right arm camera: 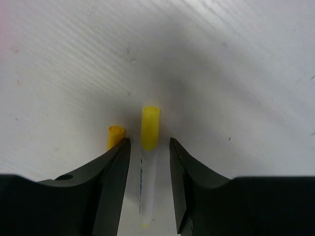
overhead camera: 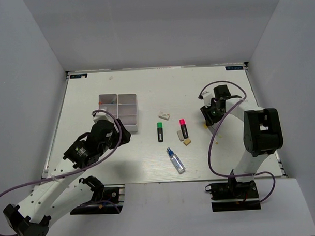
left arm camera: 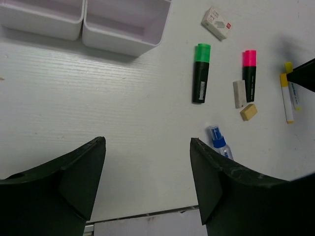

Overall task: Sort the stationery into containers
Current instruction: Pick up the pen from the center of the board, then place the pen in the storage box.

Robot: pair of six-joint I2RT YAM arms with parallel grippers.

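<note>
Two cylindrical yellow-capped pens (right arm camera: pixel 149 147) on scratched white table (right arm camera: pixel 231 69)

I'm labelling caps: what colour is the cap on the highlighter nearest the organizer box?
The cap is green, clearest in the left wrist view.

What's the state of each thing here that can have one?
left gripper: open, empty.
right gripper: open, straddling one yellow-capped pen.
yellow-capped pens: capped, lying flat, not gripped.
green highlighter: capped, lying flat.
pink highlighter: capped, lying flat.
glue bottle: capped, on its side.
organizer box: upright, no lid.
</note>
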